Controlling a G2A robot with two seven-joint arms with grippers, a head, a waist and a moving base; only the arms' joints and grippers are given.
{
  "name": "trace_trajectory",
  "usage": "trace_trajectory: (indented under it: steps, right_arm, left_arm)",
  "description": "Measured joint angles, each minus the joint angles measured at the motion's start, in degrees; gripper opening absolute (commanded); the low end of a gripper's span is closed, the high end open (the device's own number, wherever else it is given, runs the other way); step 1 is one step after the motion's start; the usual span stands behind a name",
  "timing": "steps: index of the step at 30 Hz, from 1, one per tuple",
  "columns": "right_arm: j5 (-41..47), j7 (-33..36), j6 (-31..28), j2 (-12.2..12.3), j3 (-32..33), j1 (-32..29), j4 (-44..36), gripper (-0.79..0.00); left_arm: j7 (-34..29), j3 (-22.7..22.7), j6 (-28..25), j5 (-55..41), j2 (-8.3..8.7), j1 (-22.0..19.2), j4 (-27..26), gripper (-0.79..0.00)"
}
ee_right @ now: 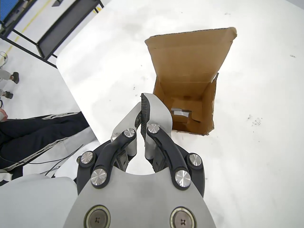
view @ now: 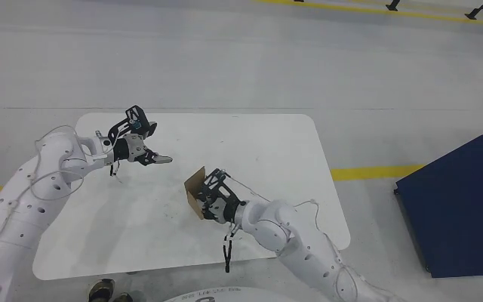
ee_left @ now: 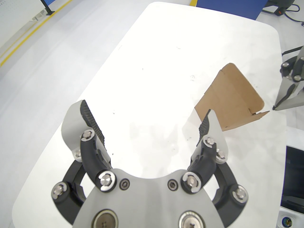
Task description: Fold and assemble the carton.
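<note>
the carton (view: 196, 192) stands on the table (view: 264, 143), near its middle. the right wrist view shows its open top, one flap raised upright and folded bottom flaps inside. the left wrist view shows the plain outer face of that flap. the left end effector (ee_left: 147, 107) is spread wide over the left of the table, well apart from the carton. the right end effector (ee_right: 143, 103) is pressed closed, empty, just beside the carton wall.

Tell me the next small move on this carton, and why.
Probably move the shut right gripper to the upright lid flap, whose outer face faces the left gripper, to tip it over the open carton; the open left gripper stays still.
</note>
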Motion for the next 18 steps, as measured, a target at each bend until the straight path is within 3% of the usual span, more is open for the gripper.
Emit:
trace_trajectory:
  steps: [9, 18]
  right_arm:
    - [-4.0, 9.4, 11.7, -1.9, -6.2, 7.1, 1.9, -0.785]
    - [-4.0, 23.5, 27.0, -5.0, -12.4, 16.7, 5.4, -0.785]
  left_arm:
    - [0.0, 0.0, 0.0, 0.0, 0.0, 0.0, 0.0, 0.0]
    - [0.0, 0.0, 0.0, 0.0, 0.0, 0.0, 0.0, 0.0]
